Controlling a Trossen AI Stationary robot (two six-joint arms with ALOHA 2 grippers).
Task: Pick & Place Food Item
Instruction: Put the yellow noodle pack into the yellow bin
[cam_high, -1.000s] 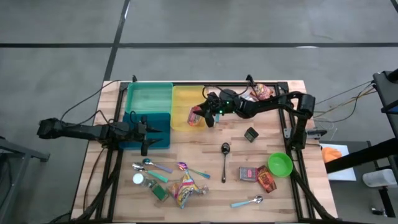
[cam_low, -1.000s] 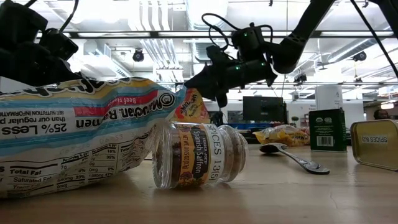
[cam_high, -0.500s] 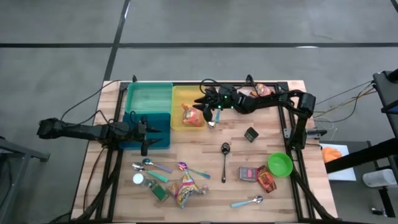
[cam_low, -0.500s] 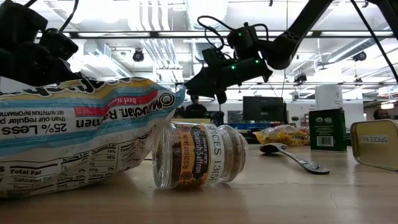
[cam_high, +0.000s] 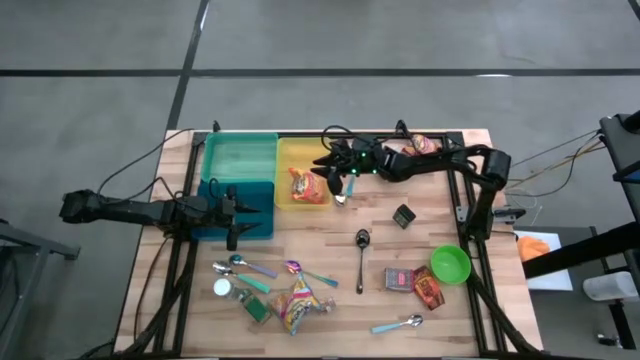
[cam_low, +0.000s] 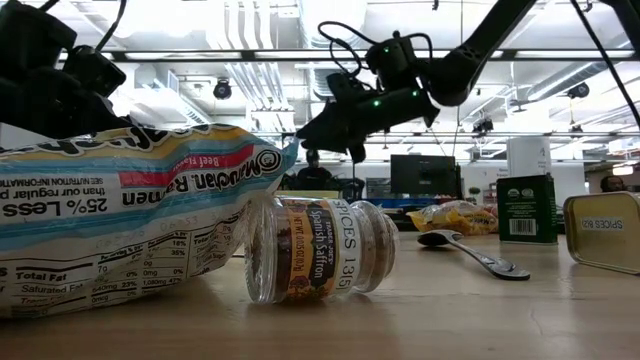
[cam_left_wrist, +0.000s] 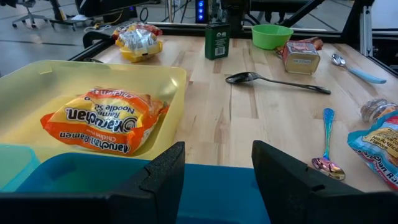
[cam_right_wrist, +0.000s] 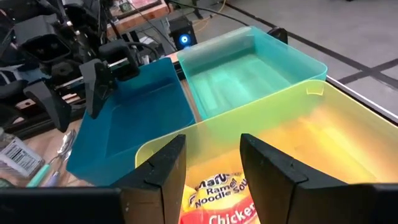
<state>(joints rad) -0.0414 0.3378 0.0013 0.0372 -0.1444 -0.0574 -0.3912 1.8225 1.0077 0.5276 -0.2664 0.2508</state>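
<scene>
An orange ramen noodle packet lies flat on the floor of the yellow bin. My right gripper hovers open above the bin's right part, just over the packet, with nothing between its fingers. In the low view it hangs high in the air. My left gripper waits open over the blue bin, pointing toward the yellow bin.
A teal bin stands left of the yellow one. On the wooden table lie a spoon, a dark box, a green bowl, a tin, a spice jar, snack packets and more spoons.
The ramen packet has dropped away from my right gripper, where it hung at the yellow bin's right edge, and now lies flat inside the bin. My right gripper has risen a little and drawn slightly toward the table's far edge.
</scene>
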